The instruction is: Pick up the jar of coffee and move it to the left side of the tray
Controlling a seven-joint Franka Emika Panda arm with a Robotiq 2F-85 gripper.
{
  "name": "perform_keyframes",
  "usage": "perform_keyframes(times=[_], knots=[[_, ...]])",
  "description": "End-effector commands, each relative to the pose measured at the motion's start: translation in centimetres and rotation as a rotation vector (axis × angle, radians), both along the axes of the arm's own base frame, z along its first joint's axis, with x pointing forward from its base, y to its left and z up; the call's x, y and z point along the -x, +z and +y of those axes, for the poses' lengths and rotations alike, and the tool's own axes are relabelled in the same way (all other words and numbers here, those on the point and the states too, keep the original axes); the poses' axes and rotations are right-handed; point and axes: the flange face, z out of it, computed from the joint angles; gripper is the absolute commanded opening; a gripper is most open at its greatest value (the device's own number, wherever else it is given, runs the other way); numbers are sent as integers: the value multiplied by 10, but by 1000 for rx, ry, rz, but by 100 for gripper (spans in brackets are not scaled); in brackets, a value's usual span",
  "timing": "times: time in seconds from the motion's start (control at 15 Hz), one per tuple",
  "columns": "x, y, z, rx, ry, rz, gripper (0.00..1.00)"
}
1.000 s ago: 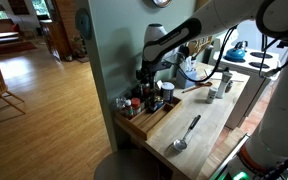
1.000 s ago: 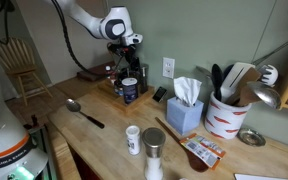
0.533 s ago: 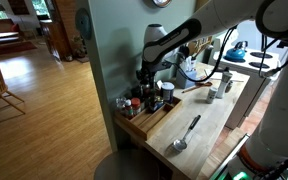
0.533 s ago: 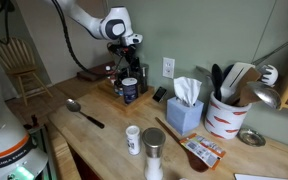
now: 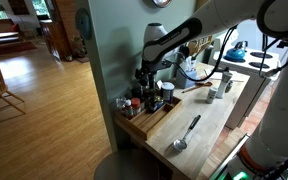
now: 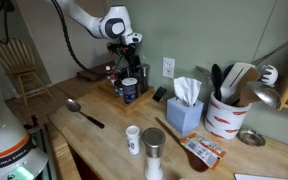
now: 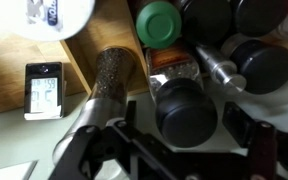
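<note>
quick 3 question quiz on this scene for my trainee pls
1. True or false: the spoon lies inside the tray.
2. In the wrist view, what sits between the fingers? A) green-lidded jar B) dark-lidded jar C) spoon
3. Fill in: the tissue box is coloured ____.
Key: 1 false, it lies on the countertop; 2 B; 3 blue.

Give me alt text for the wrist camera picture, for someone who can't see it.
The open gripper hangs over a black-lidded jar, a finger on each side. Beyond it on the wooden tray stand a green-lidded jar and other dark-lidded jars.
</note>
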Motion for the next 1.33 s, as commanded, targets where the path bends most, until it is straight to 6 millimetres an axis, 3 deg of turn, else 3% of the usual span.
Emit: perform_keyframes(times=[0.0,0.13,0.27,0.6,0.93,1.27], knots=[[13,11,0,13,-10,45,83],[21,17,-4,24,-35,74,86],[29,30,-9,30,-54,89,99],[49,57,-41,79,-78,183,100],[69,55,-87,128,-97,278,100],[78,42,-109,128,-75,311,100]])
